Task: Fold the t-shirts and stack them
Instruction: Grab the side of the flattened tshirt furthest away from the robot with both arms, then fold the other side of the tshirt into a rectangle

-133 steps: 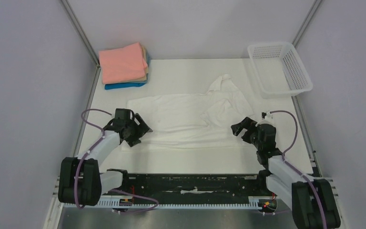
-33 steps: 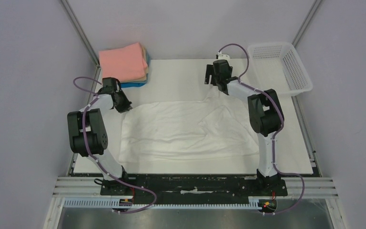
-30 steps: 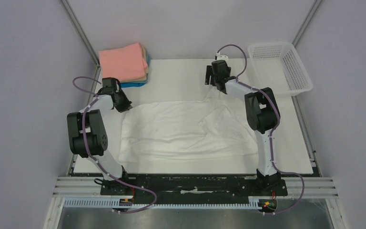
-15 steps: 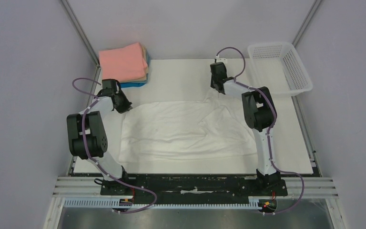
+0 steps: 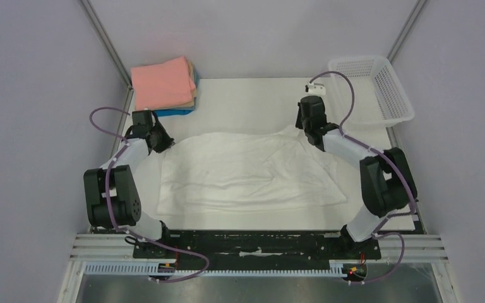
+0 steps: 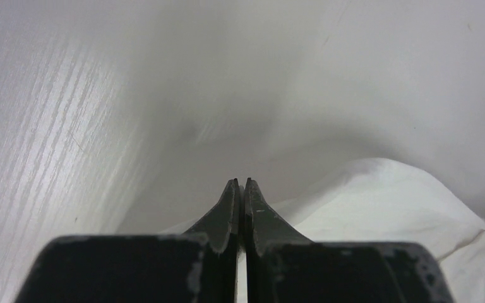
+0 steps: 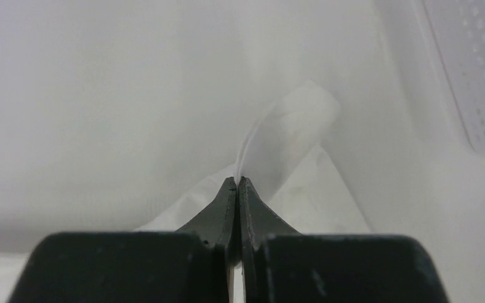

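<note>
The white t-shirt (image 5: 246, 170) lies spread across the middle of the table (image 5: 246, 101). My left gripper (image 5: 162, 143) is shut on the shirt's far left corner. In the left wrist view its jaws (image 6: 240, 183) are pressed together, with white cloth (image 6: 385, 208) bunched around them. At the shirt's far right edge my right gripper (image 5: 304, 127) is shut on the cloth. In the right wrist view a thin fold of the shirt (image 7: 290, 126) rises out of its shut tips (image 7: 237, 180). Folded t-shirts, salmon-pink on top of tan and blue, form a stack (image 5: 163, 83) at the far left corner.
A white lattice basket (image 5: 379, 95) stands at the far right corner, just right of my right arm, and shows at the right wrist view's edge (image 7: 473, 76). Grey walls close in the table on both sides and at the back.
My right gripper has shut on the shirt's far edge and swung right and nearer, with its arm now bent out to the right. The left gripper stays shut on its corner, shifted slightly nearer.
</note>
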